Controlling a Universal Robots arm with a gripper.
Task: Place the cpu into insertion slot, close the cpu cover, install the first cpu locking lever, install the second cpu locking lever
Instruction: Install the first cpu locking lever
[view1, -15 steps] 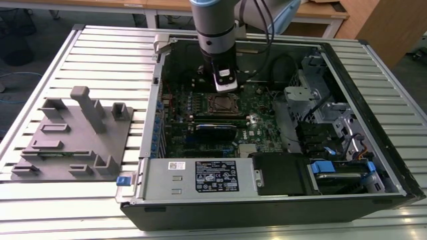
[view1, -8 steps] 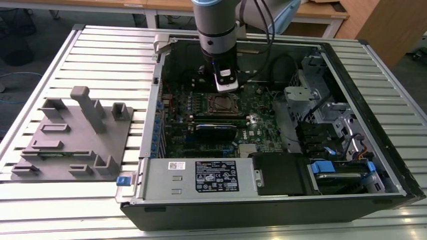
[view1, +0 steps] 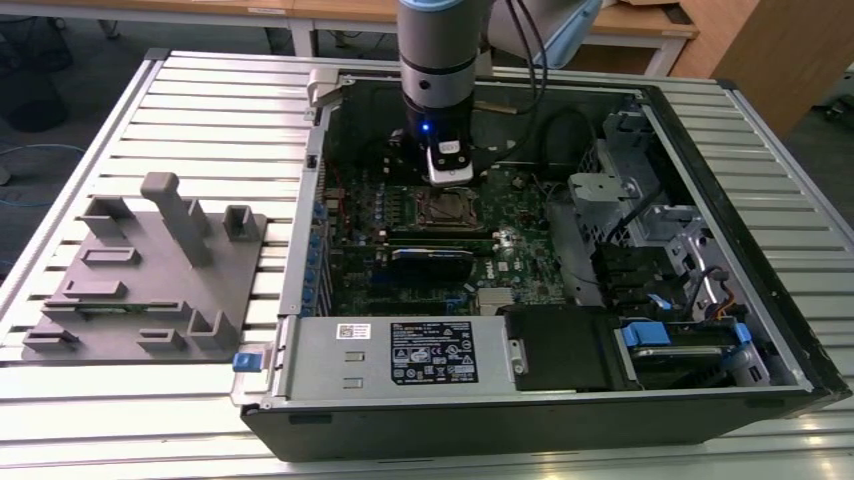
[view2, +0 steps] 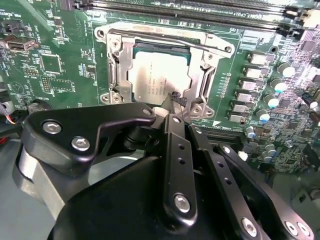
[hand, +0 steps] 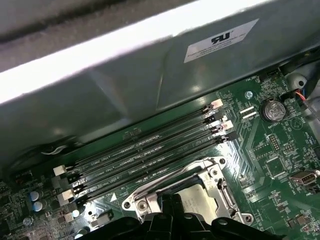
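The cpu (view2: 156, 76) lies flat in the insertion slot (view2: 119, 75) on the green motherboard, its dull silver top facing up. The silver cpu cover (view2: 209, 70) lies down around it, framing the chip. A thin metal lever (view2: 165, 39) runs along one side of the socket. My gripper (view2: 175, 100) hovers at the socket's edge with its black fingers (view2: 172, 145) closed together and nothing visible between them. In the first wrist view the cpu (hand: 196, 201) and the cover (hand: 175, 181) sit just beyond the gripper (hand: 172, 204). In the exterior view the gripper (view1: 450, 180) hangs just above the insertion slot (view1: 445, 208).
Long black memory slots (hand: 150, 161) run beside the socket, near the case wall (hand: 125, 95). A row of capacitors (view2: 272, 85) flanks the other side. The open computer case (view1: 307, 200) holds drive cages (view1: 667, 250) and a labelled metal box (view1: 400, 352). A grey fixture plate (view1: 147, 285) lies at the exterior view's left.
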